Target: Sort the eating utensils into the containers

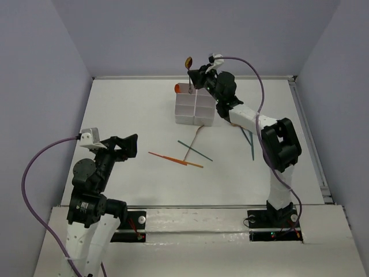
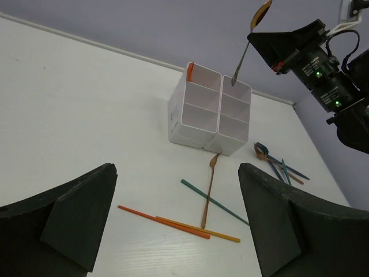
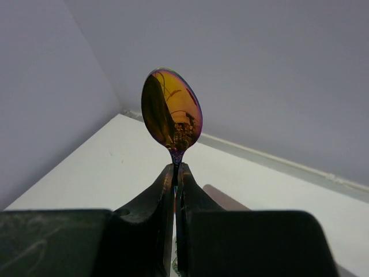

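My right gripper (image 1: 194,78) is shut on a shiny orange-brown spoon (image 1: 188,62), bowl up, handle pointing down over the back of the white six-compartment box (image 1: 195,108). In the right wrist view the jaws (image 3: 177,168) pinch the spoon (image 3: 172,109) at its neck. In the left wrist view the spoon (image 2: 260,14) hangs with its handle tip just above the back right compartment of the box (image 2: 187,134). An orange utensil (image 2: 189,71) stands in the back left compartment. My left gripper (image 1: 130,144) is open and empty, off to the left of the loose utensils.
On the table in front of the box lie two orange sticks (image 2: 164,219), a teal stick (image 2: 213,201) and a brown fork (image 2: 209,190). More teal and brown utensils (image 2: 277,161) lie to the right of the box. Purple cables (image 1: 34,167) run along both arms.
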`<action>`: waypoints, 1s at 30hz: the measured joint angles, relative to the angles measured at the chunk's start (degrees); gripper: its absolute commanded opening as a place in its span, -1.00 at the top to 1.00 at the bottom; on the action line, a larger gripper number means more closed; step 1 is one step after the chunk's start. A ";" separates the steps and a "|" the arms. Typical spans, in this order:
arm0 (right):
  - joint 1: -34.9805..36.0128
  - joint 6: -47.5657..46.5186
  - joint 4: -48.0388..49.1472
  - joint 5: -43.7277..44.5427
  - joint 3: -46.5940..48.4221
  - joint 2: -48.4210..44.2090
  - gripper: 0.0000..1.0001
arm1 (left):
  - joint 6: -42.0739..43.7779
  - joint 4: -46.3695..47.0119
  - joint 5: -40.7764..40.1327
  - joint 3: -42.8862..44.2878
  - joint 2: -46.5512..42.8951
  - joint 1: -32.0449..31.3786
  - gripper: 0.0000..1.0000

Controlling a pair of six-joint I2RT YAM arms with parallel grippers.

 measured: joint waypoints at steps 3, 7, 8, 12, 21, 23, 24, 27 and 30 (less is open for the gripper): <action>0.02 -1.01 2.78 0.85 3.74 4.81 0.86 | 0.02 0.02 0.24 0.00 0.48 0.09 -0.98; 0.09 -2.14 4.52 1.53 7.41 10.05 0.86 | 0.04 0.11 0.63 0.00 1.55 0.09 -0.98; 0.11 -2.73 4.74 1.68 8.81 11.52 0.86 | 0.07 0.11 0.66 0.00 1.66 0.09 -0.98; 0.17 -4.42 4.87 1.92 12.98 15.82 0.86 | 0.17 0.13 0.92 0.00 2.51 0.37 -0.98; 0.22 -8.28 6.82 4.24 16.74 18.75 0.86 | 0.24 0.22 1.22 0.00 2.97 1.11 -0.98; 0.28 -9.11 7.65 4.68 16.81 19.43 0.86 | 0.26 0.26 1.29 0.00 2.97 1.11 -0.98; 0.33 -9.22 7.76 4.76 16.81 19.65 0.86 | 0.28 0.31 1.33 0.00 2.97 1.11 -0.98; 0.57 -9.70 8.07 5.09 16.74 20.61 0.86 | 0.42 0.33 1.64 0.00 2.99 1.42 -0.98; 0.90 -10.21 8.59 5.31 15.82 20.74 0.63 | 0.44 0.33 1.75 0.00 3.06 1.64 -0.98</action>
